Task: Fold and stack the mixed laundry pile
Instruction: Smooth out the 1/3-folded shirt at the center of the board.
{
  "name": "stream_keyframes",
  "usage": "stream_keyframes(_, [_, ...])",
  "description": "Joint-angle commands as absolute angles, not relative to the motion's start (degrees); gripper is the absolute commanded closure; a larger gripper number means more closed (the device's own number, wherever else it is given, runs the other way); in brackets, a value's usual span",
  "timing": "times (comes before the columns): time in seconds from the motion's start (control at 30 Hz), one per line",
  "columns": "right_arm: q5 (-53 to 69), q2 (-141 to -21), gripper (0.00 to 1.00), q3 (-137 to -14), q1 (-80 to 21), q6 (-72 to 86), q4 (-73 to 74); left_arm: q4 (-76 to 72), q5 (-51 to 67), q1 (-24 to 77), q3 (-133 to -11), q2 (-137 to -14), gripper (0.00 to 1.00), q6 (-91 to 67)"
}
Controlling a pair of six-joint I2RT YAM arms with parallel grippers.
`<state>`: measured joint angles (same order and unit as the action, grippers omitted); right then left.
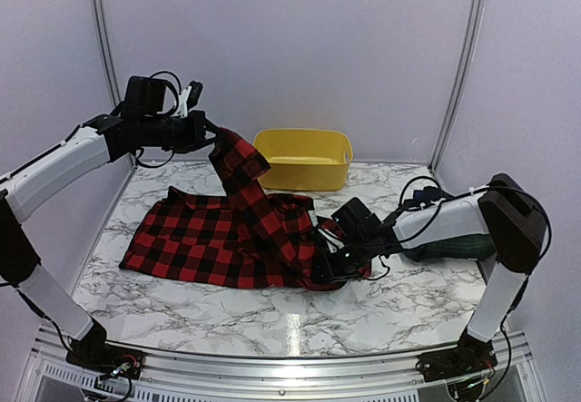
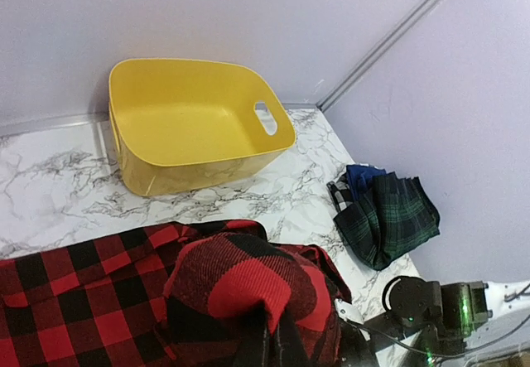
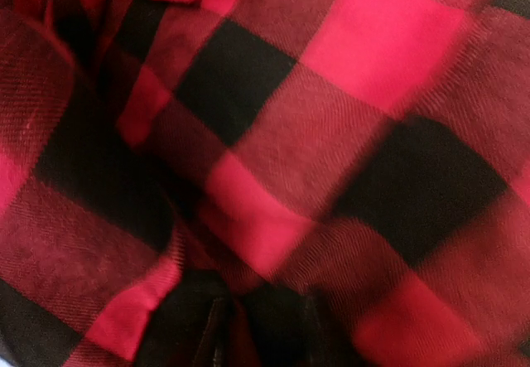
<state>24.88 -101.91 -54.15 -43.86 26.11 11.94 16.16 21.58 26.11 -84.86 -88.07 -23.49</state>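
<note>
Above the marble worktop [image 1: 272,316], in the top view, your left gripper [image 1: 205,137] held a corner of the red-and-black checked cloth garment [image 1: 204,239] high, jaws pinched on it. The rest of it lay spread on the worktop in front of the yellow plastic tub [image 1: 304,159]. Your right gripper [image 1: 329,264] sat low at the garment's right edge, buried in folds, and its jaws were partly open. The dark green-navy tartan garment [image 1: 449,250] lay beneath that arm.

In the left wrist view, the lifted cloth hung limp from the tips of the jaws. The tartan one and a plain navy blue garment [image 2: 363,176] lay bunched together near the right wall, well apart from the tub.

In the right wrist view, creased checks filled the frame.

I judged the cloth light, floppy and napped enough to grip. You should take it at hems or corners, one layer only, with your two holds spread wide so it pulls taut.
</note>
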Motion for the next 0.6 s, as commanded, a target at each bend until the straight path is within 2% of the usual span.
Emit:
stream_keyframes(0.0, [17.96,-92.07,0.62,-56.35,-44.15,23.15,22.09,12.77,22.19,25.06,-83.9,-91.74,1.0,-31.77])
stream_keyframes(0.07, [15.61,-86.83,0.55,-56.57,-44.18,22.02,22.77,12.92,23.03,25.05,-83.32,-93.38,1.0,-33.11])
stream_keyframes(0.27, [15.85,-76.75,0.44,-51.64,-45.94,18.51,16.99,12.94,23.75,25.05,-82.79,-95.93,1.0,-34.62])
stream_keyframes(0.57, [5.92,-88.51,0.42,-56.41,-56.82,11.02,21.29,14.11,23.35,24.37,-84.49,-98.32,1.0,-34.61])
